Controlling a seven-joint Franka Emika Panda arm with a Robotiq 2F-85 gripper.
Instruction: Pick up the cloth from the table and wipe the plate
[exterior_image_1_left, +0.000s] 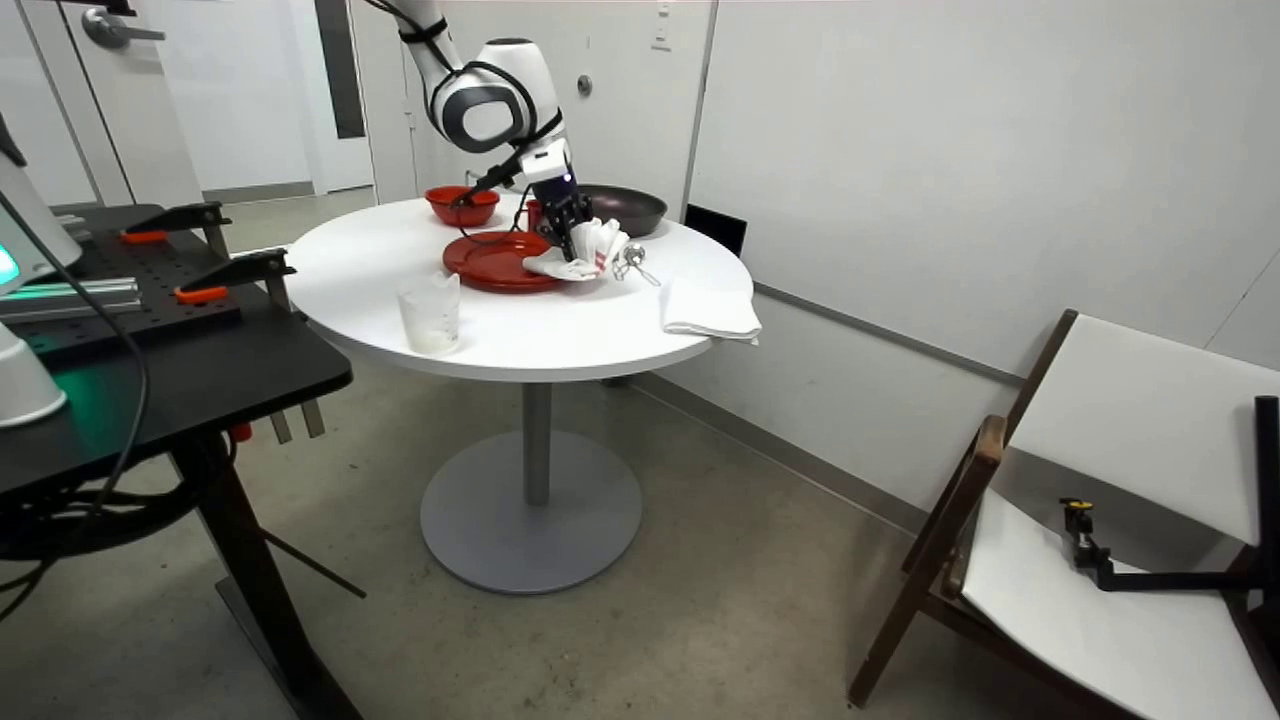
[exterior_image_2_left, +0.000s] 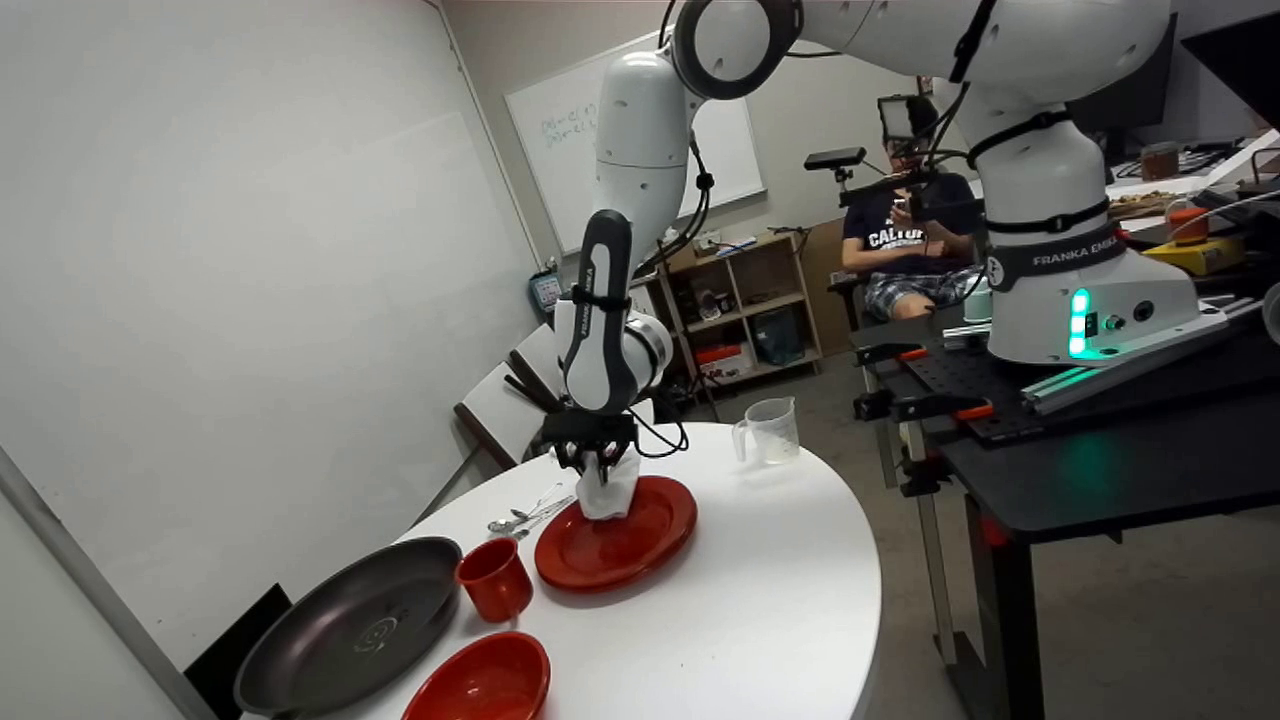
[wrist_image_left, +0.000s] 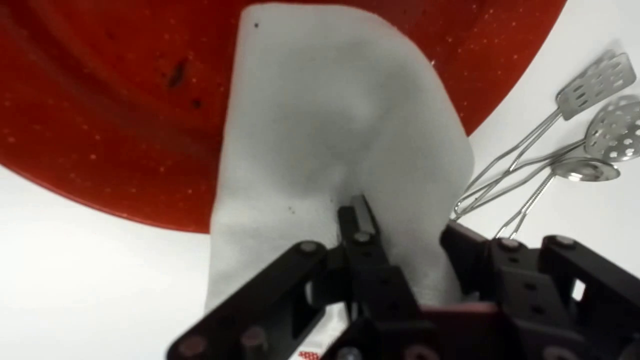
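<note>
Round white surface (exterior_image_2_left: 770, 590), claw (wrist_image_left: 406, 222) over it, jaws clamped on the cloth (wrist_image_left: 325, 115).
Cloth runs from claw onto red plate (exterior_image_2_left: 640, 545) below; steel utensils (wrist_image_left: 612, 130) near claw, red mug (exterior_image_2_left: 497, 582) farther out, red bowl (exterior_image_2_left: 485, 685) and black pan (exterior_image_2_left: 345, 635) beyond.

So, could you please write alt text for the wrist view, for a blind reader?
The end effector holds a white cloth over part of a red plate with dark marks. Metal utensils, including a slotted turner, lie on the table at the picture's right.
</note>
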